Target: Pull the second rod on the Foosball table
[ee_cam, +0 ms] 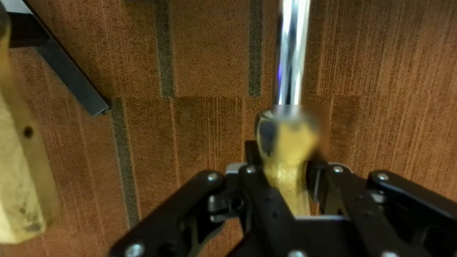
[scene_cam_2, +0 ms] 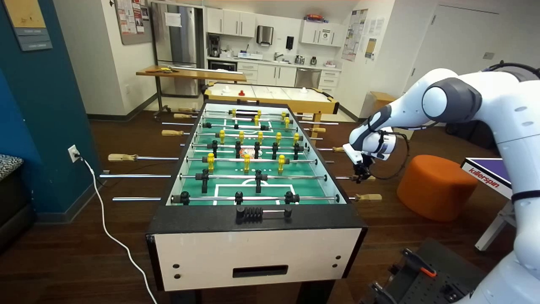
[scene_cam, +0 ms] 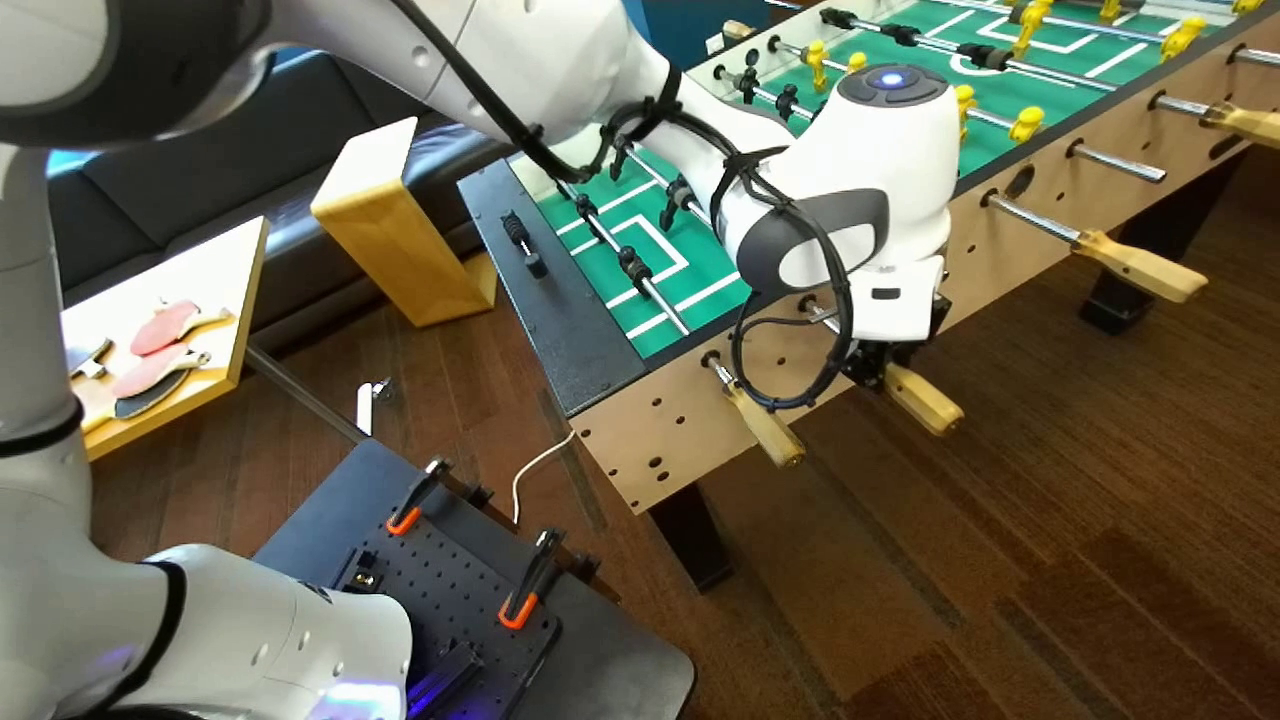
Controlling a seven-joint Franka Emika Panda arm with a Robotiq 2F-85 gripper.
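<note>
Is grasping with the pincer (ee_cam: pixel 284 159), from both sides, the wooden handle (scene_cam: pixel 922 400) (is looking blurred at its upper end in the wrist view) of the second rod (ee_cam: pixel 294 53). Is holding it above the brown floor (ee_cam: pixel 207 64), outside the long side of the table (scene_cam: pixel 590 330), just beside the neighbouring handle (scene_cam: pixel 768 430). Is showing bare rod between table and pincer.

My glossy white arm (scene_cam: pixel 560 60) of rounded shells, dotted with shallow oval recesses (scene_cam_2: pixel 520 109); my dark-grey joint cover (scene_cam_2: pixel 464 99), ringing a white disc (scene_cam_2: pixel 434 102); round dark-grey cap (scene_cam: pixel 893 95), blue-white light (scene_cam: pixel 890 77) glowing at centre; black looped cable (scene_cam: pixel 843 288), black-tied; broad black band (scene_cam_2: pixel 525 194); my black angular jointed fingers (ee_cam: pixel 262 191), studded with round silver screws (ee_cam: pixel 212 176).
</note>
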